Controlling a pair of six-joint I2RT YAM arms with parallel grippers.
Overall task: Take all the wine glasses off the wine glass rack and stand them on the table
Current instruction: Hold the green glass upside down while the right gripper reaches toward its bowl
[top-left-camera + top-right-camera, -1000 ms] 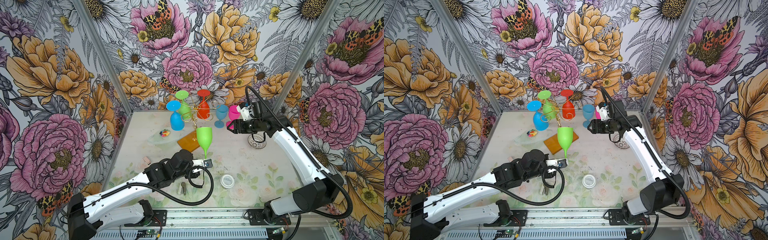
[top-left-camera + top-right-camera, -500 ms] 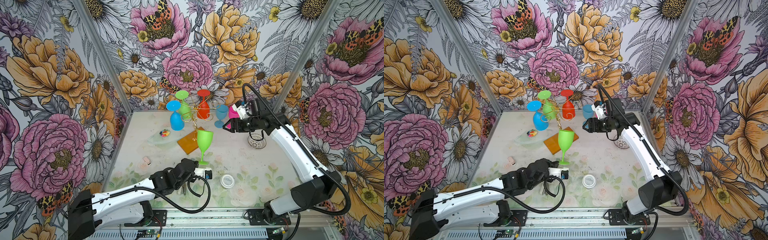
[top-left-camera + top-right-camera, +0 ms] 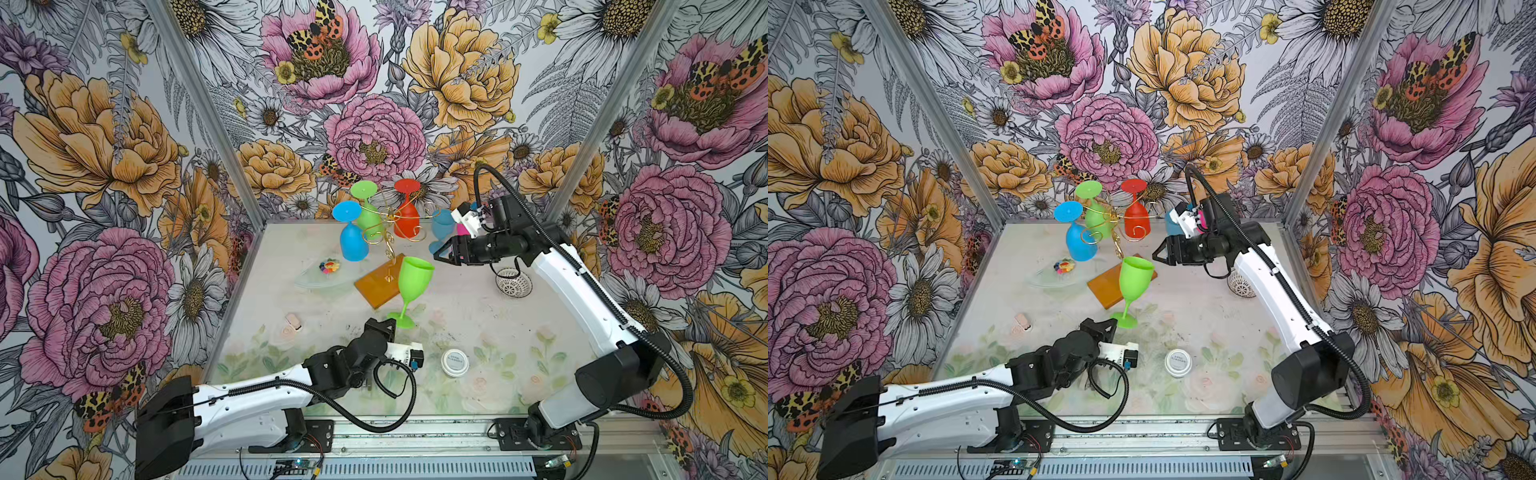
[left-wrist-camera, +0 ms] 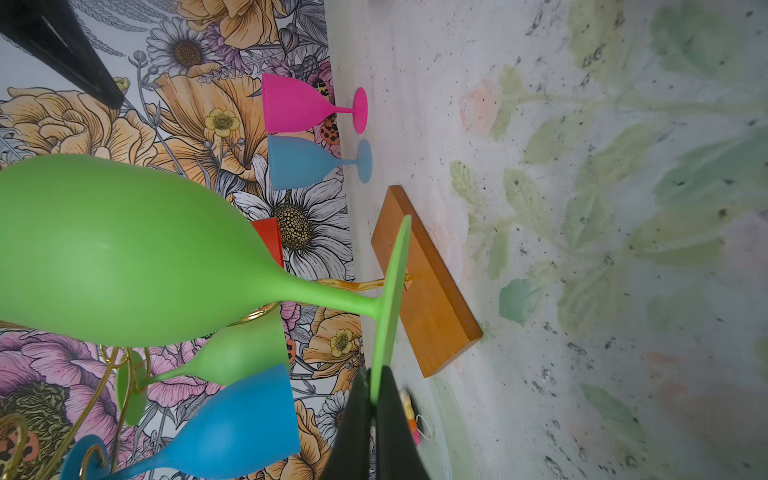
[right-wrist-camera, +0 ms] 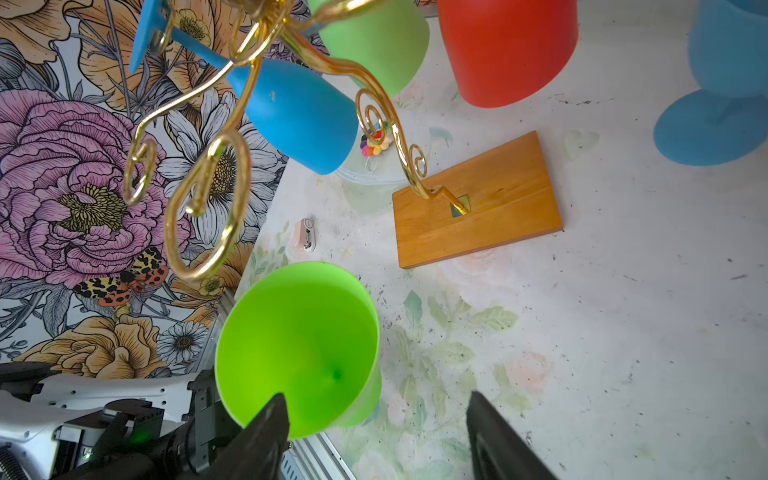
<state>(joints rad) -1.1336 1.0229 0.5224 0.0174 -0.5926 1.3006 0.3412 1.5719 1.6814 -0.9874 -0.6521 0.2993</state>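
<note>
Closest to the front, the left gripper (image 4: 375,376) has its two black fingers squeezed tight on the edge of the foot of the bright green wine glass (image 3: 415,276). The glass is off the wine glass rack (image 5: 498,195). It is the right way up, with the cup on top, and it leans a little. Its foot is well up off the table (image 3: 519,324), just in front of the rack.

So I think the taking-off part is done, and the job in hand is passing the glass to the right gripper. Next, the right gripper should close on the rim of the glass. Then the left fingers should let go and slide back slowly.

Further back, the rack holds a blue glass (image 3: 353,245), a green glass (image 3: 369,217) and a red glass (image 3: 406,222) upside down. Beside them the right gripper (image 3: 439,252) hangs in the air with its fingers wide apart and nothing in them, close to the rim of the bright green glass.

At the very back, a light blue glass (image 3: 441,224) and a pink glass (image 4: 293,104) stand on the table
</note>
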